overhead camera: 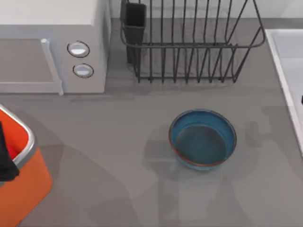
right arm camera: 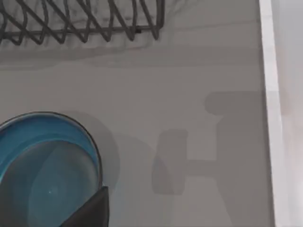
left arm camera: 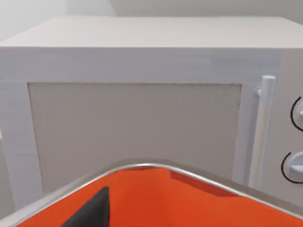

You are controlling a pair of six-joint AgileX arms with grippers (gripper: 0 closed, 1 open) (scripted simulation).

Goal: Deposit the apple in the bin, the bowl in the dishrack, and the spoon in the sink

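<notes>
The bowl [overhead camera: 202, 138] stands empty and upright on the table [overhead camera: 118, 132], right of centre, well apart from the dishrack [overhead camera: 189, 42] along the far edge. The bin [overhead camera: 23, 161] sits at the table's left edge, and from above a dark part of the left gripper [overhead camera: 5, 158] hangs over its opening, with a sliver of red, perhaps the apple [overhead camera: 11, 151], beside it. The left wrist view adds the bin's orange interior and silver rim, with the microwave [left arm camera: 142, 94] just behind. The right wrist view shows the bowl's rim, the rack's lower bars and the sink [right arm camera: 284, 94] edge. The sink [overhead camera: 289, 71] lies at the table's right edge. I cannot tell how far either gripper's fingers are open.
</notes>
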